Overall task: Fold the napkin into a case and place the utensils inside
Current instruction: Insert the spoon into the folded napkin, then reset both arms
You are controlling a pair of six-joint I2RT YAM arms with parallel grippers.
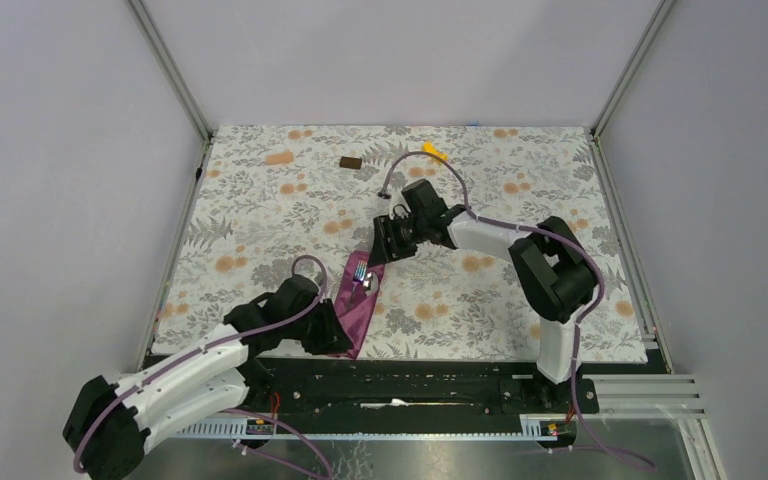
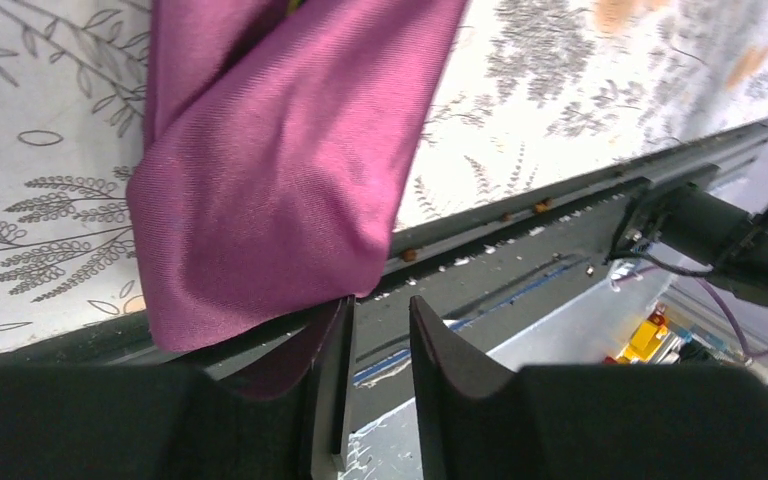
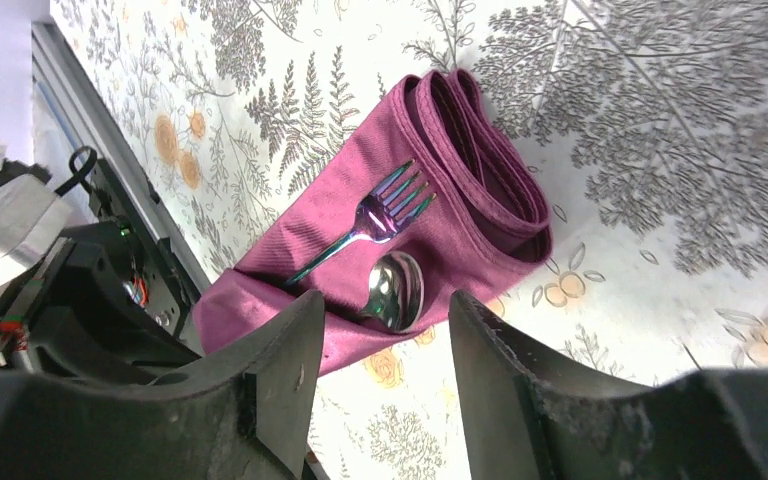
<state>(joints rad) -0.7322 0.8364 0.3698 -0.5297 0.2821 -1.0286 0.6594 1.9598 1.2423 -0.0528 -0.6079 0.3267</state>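
Holds nothing: right gripper [image 3: 381, 312] spread wide over fork [image 3: 380, 215] and spoon [image 3: 396, 290] on folded napkin [image 3: 460, 160] mid-frame; left gripper [image 2: 380, 312] slightly parted.

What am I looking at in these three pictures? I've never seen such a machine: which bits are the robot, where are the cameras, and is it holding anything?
These are two robot arms, left and right, bolted at the near edge of a table, each ending in a two-finger gripper. The wide picture comes from a camera fixed above and behind them. The other two come from a camera on each wrist, so the dark shapes at the bottom are that arm's own fingers. On the floral covering lies a folded plum napkin with a fork and spoon on it, heads showing, handles running under a fold. Farther back sit a small brown block and a yellow piece. The left gripper and right gripper both stand open, holding nothing.
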